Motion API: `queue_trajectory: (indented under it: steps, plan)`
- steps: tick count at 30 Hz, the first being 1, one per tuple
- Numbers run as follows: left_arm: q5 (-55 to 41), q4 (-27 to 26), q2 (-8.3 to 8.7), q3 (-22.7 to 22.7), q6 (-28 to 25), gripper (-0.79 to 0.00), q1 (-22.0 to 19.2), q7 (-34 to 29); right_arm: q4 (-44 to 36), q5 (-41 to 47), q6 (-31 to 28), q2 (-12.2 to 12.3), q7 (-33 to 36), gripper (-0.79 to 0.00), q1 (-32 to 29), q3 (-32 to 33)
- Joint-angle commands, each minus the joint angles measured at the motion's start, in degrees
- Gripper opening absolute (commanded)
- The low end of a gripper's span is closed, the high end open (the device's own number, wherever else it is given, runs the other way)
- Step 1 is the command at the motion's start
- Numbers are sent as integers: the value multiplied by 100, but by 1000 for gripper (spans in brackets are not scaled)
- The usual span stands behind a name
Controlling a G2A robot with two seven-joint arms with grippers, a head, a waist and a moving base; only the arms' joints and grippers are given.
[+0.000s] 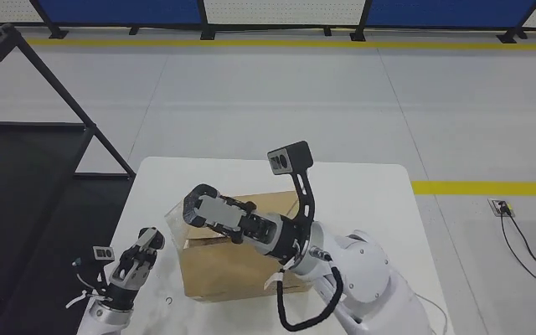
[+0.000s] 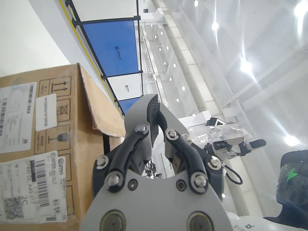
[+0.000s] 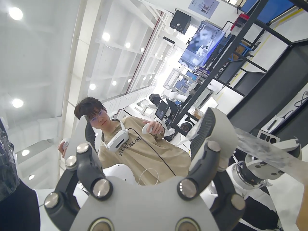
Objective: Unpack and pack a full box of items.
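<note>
— So, top view first: where does the cardboard box (image 1: 230,268) sit?

— Mid-table, on the white table (image 1: 360,180). Through the left wrist camera I see its side wall carrying white labels (image 2: 45,111), and one flap (image 2: 105,114) bent outward at the top edge.

— And the left gripper (image 2: 156,111)?

— Raised above the table's near corner, just beside that labelled wall. Its two fingertips meet pad to pad with nothing between them.

— The right gripper (image 1: 194,205)?

— Held over the box, near the corner on the left arm's side. In the right wrist view its fingers (image 3: 207,126) are spread wide apart and clamp nothing.

— What is the glossy material beside it?

— A piece of clear plastic film (image 3: 259,147). It lies against the pad of one right finger and trails away past it. I cannot tell from my screens what it wraps or where its far end goes.
</note>
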Motion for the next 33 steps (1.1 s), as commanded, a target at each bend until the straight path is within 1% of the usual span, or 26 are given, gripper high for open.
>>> queue_trajectory:
  steps: [1,12,25,31,33]
  plan:
    - [10,11,0,12,-1,-785,-4,-9,15,11,-27,-15,11,0,61,-21]
    - [43,-27,14,12,57,-785,-14,-143,-6,73,-113,-83,126,0,260,-133]
    - [94,-57,19,88,72,-785,-26,-185,-217,-26,-180,-121,185,0,286,-120]
    - [-102,-157,-3,66,-169,-785,-19,62,-261,-32,-182,-133,204,0,295,-75]
    - [-218,-189,-11,80,-255,-785,23,50,-241,-40,-169,-142,197,0,323,-78]
